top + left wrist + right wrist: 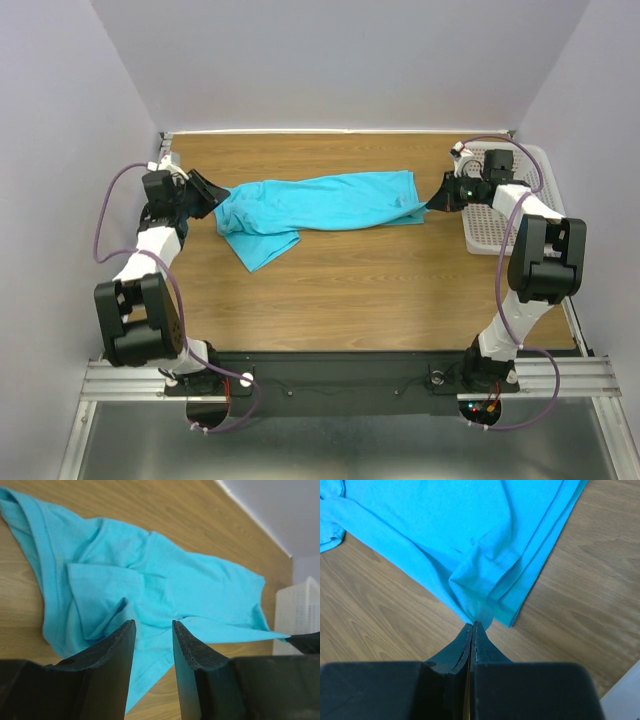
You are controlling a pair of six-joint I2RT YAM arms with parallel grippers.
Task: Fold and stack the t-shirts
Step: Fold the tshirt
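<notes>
Left pincer (212, 193) sits at the left end of the t-shirt (310, 205), and from above I cannot tell how its jaws stand. The turquoise shirt lies stretched sideways across the far half of the wooden counter (350, 290), with one bunched part trailing toward the near side. Its right end meets the right pincer (437, 200), just beside the white mesh basket (485, 225).

From the left wrist, the left pincer (152, 625) has its jaws parted. Rumpled shirt (150, 580) shows through the gap, lying on the wood beyond. The basket (297, 615) stands at the far right.

From the right wrist, the right pincer (472, 625) is closed, its tips pressed together on a gathered fold at the hem of the shirt (470, 540). The cloth fans out from the tips over the counter.
</notes>
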